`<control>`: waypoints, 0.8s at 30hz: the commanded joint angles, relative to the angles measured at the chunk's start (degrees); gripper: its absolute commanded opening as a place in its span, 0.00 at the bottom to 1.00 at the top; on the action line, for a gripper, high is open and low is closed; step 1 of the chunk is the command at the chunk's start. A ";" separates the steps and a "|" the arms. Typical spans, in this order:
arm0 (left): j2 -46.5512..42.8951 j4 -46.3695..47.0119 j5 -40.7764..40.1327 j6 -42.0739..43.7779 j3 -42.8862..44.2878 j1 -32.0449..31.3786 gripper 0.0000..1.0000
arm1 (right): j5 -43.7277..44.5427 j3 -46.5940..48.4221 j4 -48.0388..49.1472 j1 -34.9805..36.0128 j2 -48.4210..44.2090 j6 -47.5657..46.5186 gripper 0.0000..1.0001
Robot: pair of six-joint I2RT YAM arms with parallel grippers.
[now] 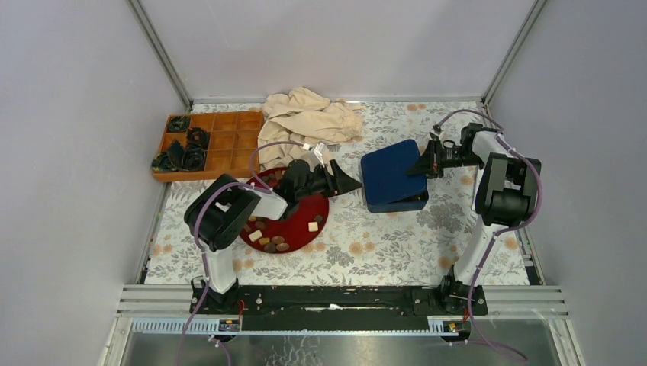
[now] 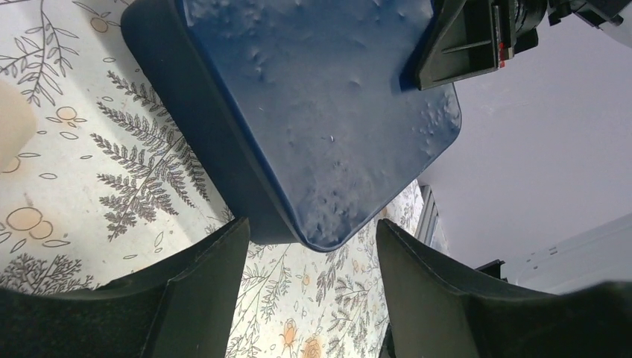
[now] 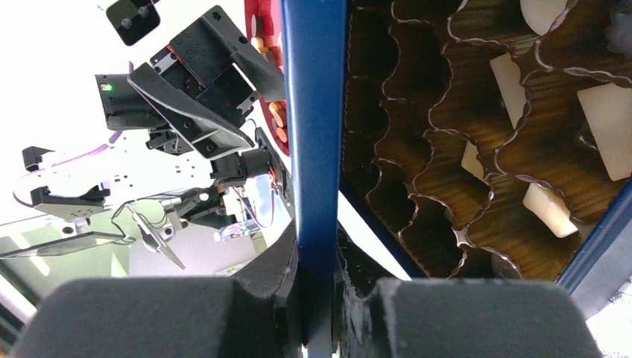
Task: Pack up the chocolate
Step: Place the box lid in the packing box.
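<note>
From above: the left gripper [image 1: 345,180] hangs over the right rim of the red plate [image 1: 320,210], jaws spread with nothing between them, pointing at the nearby blue lid [image 1: 387,171]. The chocolate [image 1: 271,242], in dark, light brown and cream pieces, lies scattered on that plate, mostly toward its near side. The right gripper [image 1: 427,164] is at the lid's right edge, and the lid is tilted up over the box [image 1: 400,203].

Left wrist view: both fingers [image 2: 186,298] stand wide apart and hold nothing. A rounded corner of the blue lid [image 2: 320,112] sits beyond the gap, above the floral tablecloth [image 2: 89,149]. At top right, the right gripper [image 2: 466,45] clamps the lid's far edge.

Right wrist view: the right gripper [image 3: 320,313] is pressed tight on the blue lid [image 3: 317,149], whose edge runs straight up between the pads. To the right are the box's brown paper cells [image 3: 417,112], several holding cream-white chocolate [image 3: 548,209]. Left of the lid are the left gripper [image 3: 194,97], jaws parted, and a slice of the red plate [image 3: 261,30]
</note>
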 commanded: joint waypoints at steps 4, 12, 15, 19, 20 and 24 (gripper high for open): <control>3.40 -6.80 0.92 3.68 6.43 -1.44 0.68 | -2.09 3.15 -4.86 -1.80 2.37 -4.95 0.06; 6.83 -14.03 0.13 6.20 13.13 -2.86 0.63 | -2.30 3.77 -6.51 -2.33 3.42 -6.92 0.11; 8.19 -15.89 -0.05 6.93 14.85 -3.13 0.62 | -1.78 3.57 -6.34 -2.44 3.52 -7.10 0.15; 9.26 -17.94 -0.09 7.70 17.05 -3.35 0.58 | -1.60 3.25 -6.35 -2.76 3.86 -7.48 0.18; 9.55 -18.62 -0.17 7.98 17.71 -3.43 0.57 | -1.43 3.27 -6.33 -2.88 3.94 -7.54 0.19; 10.71 -19.97 0.58 8.40 19.79 -3.68 0.52 | -0.90 3.45 -6.71 -3.57 3.88 -8.19 0.30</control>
